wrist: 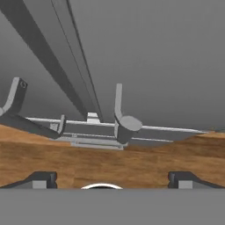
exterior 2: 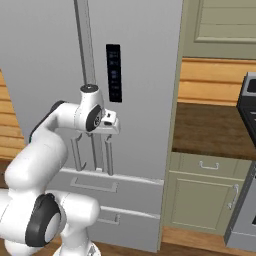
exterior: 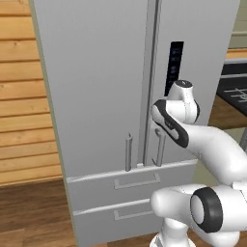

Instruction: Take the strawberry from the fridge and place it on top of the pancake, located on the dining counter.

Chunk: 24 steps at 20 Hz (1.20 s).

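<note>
The tall grey fridge stands right in front of me with both doors and both lower drawers shut. My gripper is open, its two fingertips wide apart with nothing between them. My hand hovers close to the upper part of the right door's bar handle, just right of the seam between the doors. In the hand view that handle's upper end lies ahead of the gripper, apart from it. The left door's handle stands beside it. The strawberry is hidden behind the doors; the pancake and the dining counter are out of view.
Right of the fridge runs a dark wooden countertop over green cabinets, with a stove at the far right. A wood-plank wall lies left of the fridge. The floor is brown wood.
</note>
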Available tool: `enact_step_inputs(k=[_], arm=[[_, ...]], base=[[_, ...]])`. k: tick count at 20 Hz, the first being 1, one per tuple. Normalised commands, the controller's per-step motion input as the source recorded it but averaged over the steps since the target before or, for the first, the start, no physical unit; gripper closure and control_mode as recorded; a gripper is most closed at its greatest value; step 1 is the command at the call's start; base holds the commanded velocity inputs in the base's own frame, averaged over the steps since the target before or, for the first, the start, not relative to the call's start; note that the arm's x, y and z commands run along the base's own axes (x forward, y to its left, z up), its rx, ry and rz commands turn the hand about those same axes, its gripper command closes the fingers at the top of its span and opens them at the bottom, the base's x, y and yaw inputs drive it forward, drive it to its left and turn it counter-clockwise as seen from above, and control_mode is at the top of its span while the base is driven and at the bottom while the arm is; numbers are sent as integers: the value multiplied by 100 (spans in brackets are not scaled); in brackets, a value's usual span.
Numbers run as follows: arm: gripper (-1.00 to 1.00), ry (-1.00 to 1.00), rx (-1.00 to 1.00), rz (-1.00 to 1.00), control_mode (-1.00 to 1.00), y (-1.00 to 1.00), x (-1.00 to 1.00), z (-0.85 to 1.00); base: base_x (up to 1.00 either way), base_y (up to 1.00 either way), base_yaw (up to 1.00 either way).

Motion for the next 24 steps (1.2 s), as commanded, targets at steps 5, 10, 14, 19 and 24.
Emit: enact_step_inputs(k=[5,10,14,19,24], arm=[[-100,0,0,0,-100,-2,36,-43],[-100,0,0,0,-100,-8,29,-28],[-100,0,0,0,-100,-7,26,-19],[-100,0,0,0,-100,-1,19,-19],[-100,0,-1,0,-100,0,0,-37]], base=[[0,0,0],[0,0,0],[0,0,0],[0,0,0],[0,0,0]])
